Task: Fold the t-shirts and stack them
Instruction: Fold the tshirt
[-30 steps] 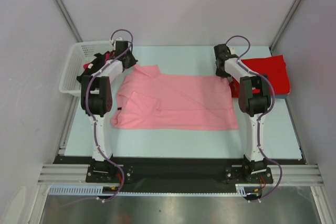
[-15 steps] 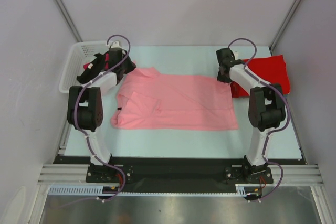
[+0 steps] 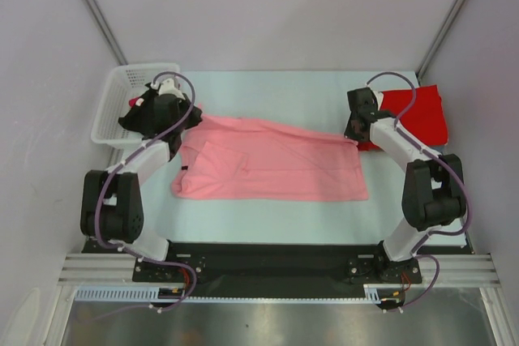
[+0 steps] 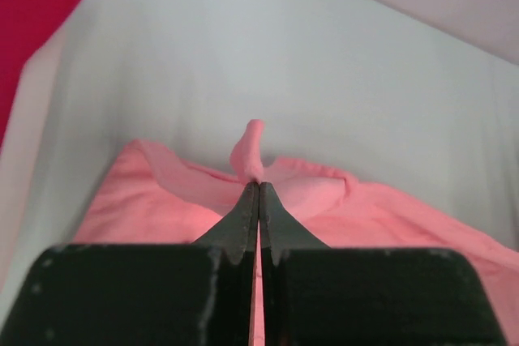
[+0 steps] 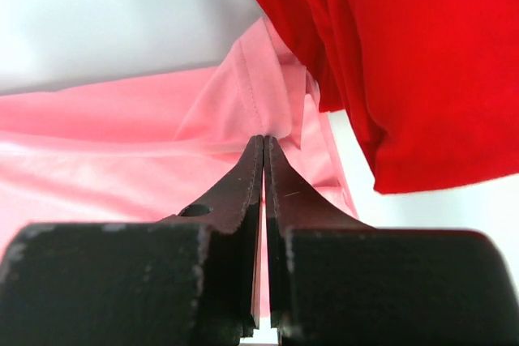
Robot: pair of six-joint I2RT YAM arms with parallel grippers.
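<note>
Salmon-pink t-shirt (image 3: 268, 168) lies spread mid-frame on the pale table (image 3: 276, 91), its far edge raised at both ends. The left gripper (image 4: 258, 192) is pinched tight on a tuft of it at upper left, and the right gripper (image 5: 264, 147) is likewise clamped on its corner beside the folded red t-shirts (image 3: 418, 115) at upper right. Light, limp cloth like this will likely sag between grips, so seamed corners seem the best holds.

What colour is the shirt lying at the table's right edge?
Bright red; the shirt shows best in the right wrist view.
</note>
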